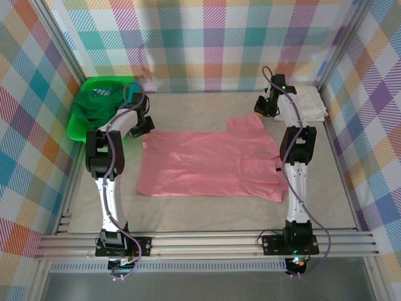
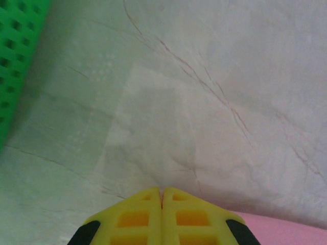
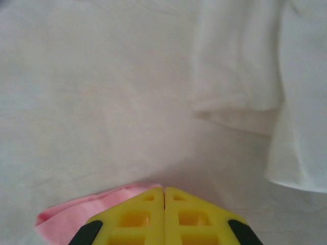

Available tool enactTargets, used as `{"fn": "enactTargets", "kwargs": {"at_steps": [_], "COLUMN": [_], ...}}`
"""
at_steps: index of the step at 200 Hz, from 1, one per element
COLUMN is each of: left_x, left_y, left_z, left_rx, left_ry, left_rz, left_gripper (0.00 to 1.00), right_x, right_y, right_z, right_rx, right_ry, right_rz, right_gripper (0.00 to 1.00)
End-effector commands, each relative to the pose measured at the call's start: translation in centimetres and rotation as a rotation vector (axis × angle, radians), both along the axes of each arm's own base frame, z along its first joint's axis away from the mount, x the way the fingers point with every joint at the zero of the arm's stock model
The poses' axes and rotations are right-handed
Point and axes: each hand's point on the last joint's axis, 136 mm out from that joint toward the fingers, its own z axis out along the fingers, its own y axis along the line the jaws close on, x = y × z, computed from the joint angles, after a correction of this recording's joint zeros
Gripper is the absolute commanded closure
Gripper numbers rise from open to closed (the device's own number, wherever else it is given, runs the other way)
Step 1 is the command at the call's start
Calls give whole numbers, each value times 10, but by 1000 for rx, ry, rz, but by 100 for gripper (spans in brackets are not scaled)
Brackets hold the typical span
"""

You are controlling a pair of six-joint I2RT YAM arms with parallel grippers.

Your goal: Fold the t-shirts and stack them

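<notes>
- Plaid walls enclose a pale surface.
- Salmon-pink t-shirt lies spread flat at the middle of the surface, between the two arms.
- Bright green bin sits at the far left corner, with dark green t-shirts bunched inside.
- Cream-white t-shirt lies at the far right corner.
- Left tool has its fingers pressed together at the pink shirt's far left corner.
- Right tool is pressed together at the pink shirt's far right sleeve; a pink fold touches its tip, but whether cloth is caught cannot be told.
</notes>
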Motion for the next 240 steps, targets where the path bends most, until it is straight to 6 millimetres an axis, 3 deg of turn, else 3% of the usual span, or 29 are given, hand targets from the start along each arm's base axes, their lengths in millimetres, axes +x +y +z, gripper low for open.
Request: {"fn": "enactTargets", "kwargs": {"at_steps": [1, 24, 54, 94, 121, 141, 185, 240], "left_x": [3, 5, 1, -21, -37, -42, -65, -99], "left_y": [8, 11, 13, 19, 20, 24, 20, 30], "left_z": [24, 27, 35, 40, 34, 38, 55, 27], "left_rx": [-9, -9, 12, 41, 47, 63, 60, 125], "left_ry": [-51, -52, -56, -72, -80, -102, -128, -63], "left_rz": [17, 5, -10, -9, -3, 4, 10, 36], "left_gripper": [100, 100, 100, 100, 100, 100, 100, 100], "right_x": [24, 28, 20, -22, -53, -60, -81, -114], "right_y": [10, 14, 20, 13, 9, 4, -6, -32], "right_z": [91, 116, 133, 151, 134, 121, 115, 88], "right_rx": [26, 35, 54, 38, 27, 12, 8, -39], "right_ry": [-265, -348, -392, -470, -454, -430, -427, -351], "right_rz": [53, 86, 120, 89, 68, 63, 26, -94], "right_gripper": [100, 100, 100, 100, 100, 100, 100, 100]}}
